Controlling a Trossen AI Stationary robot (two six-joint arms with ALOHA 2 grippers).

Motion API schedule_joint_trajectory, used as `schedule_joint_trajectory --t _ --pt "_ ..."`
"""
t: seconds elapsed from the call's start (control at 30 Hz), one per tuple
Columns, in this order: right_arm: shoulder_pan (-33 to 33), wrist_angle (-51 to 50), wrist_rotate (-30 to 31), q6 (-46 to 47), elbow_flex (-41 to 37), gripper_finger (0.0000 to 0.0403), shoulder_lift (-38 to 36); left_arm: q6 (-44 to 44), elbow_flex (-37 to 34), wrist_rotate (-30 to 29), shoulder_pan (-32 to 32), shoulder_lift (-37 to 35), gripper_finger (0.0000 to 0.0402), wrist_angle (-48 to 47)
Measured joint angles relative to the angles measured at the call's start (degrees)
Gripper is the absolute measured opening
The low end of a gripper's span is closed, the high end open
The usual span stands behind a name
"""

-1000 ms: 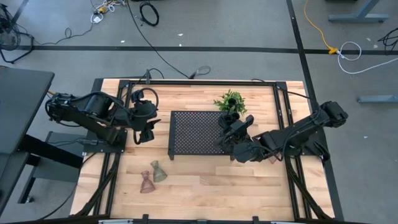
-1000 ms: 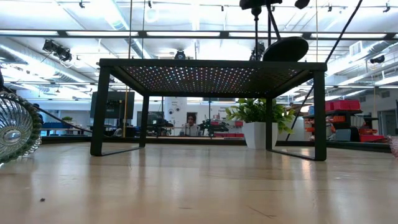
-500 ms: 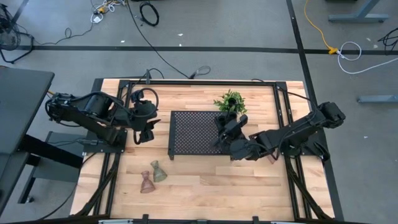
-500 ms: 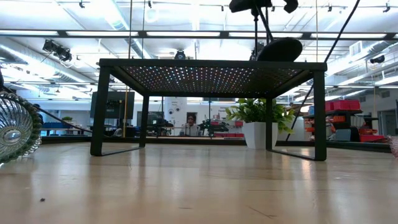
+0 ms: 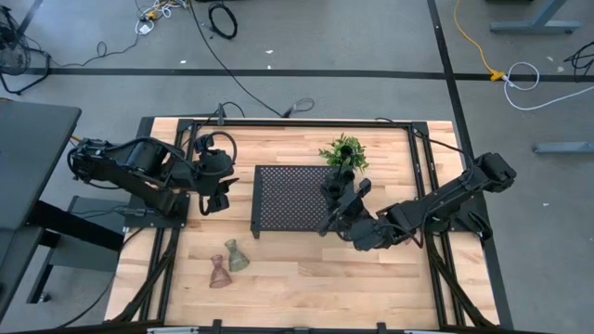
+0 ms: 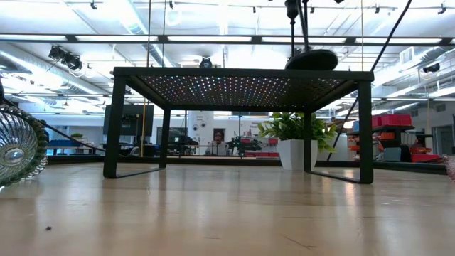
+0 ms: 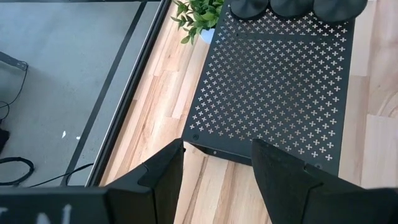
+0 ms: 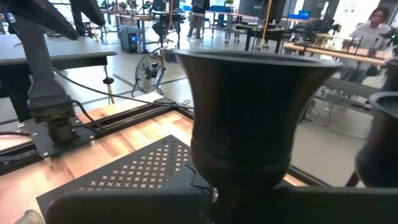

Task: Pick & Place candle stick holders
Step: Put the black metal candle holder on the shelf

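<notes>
My right gripper is over the right end of the black perforated tray, shut on a black candle stick holder. In the low view its thin stem stands upright and its round base is at the tray's top. The left wrist view shows round black shapes at that end of the tray. A pinkish glass holder and a greenish one lie on their sides on the table near the front left. My left gripper is open and empty, left of the tray. My right gripper holds the black holder near its upper end. The flared cup fills the wrist view and hides the fingers' place of contact. The holder stands upright below the gripper, its round base level at the tray's top; whether it rests there I cannot tell.
A green leafy plant stands behind the tray's right end, close to my right gripper. The tray stands on legs with open room beneath. A ribbed glass thing shows at the low view's left edge. Black frame rails run along the table's sides.
My right gripper has gone toward the table's front edge, over the tray's right end. The black holder has come with it: its base, first more tilted, has come nearer level at the tray's top.
</notes>
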Motion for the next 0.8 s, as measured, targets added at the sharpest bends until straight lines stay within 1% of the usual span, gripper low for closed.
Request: schedule_joint_trajectory --t 0.27,0.33,0.5,0.57,0.67,0.8 --pt "2.9 -0.5 1.1 0.5 0.0 0.0014 0.0 0.0 0.0 0.0 0.0 0.0 0.0193 0.0" --pt "3.0 -2.9 2.1 1.9 0.0 0.0015 0.0 -0.1 0.0 0.0 0.0 0.0 0.0193 0.0" --pt "3.2 -9.7 5.0 9.5 0.0 0.0015 -0.1 -0.8 0.0 0.0 0.0 0.0 0.0193 -0.1" --pt "3.2 -11.0 6.1 11.6 0.0 0.0014 -0.1 -0.7 0.0 0.0 0.0 0.0 0.0193 -0.1" --pt "3.2 -11.1 7.1 11.7 0.0 0.0016 -0.1 -0.7 0.0 -0.1 0.0 0.0 0.0193 -0.1" --pt "3.2 -11.0 6.6 11.9 0.0 0.0029 -0.1 -0.6 0.0 -0.1 0.0 0.0 0.0193 -0.1"
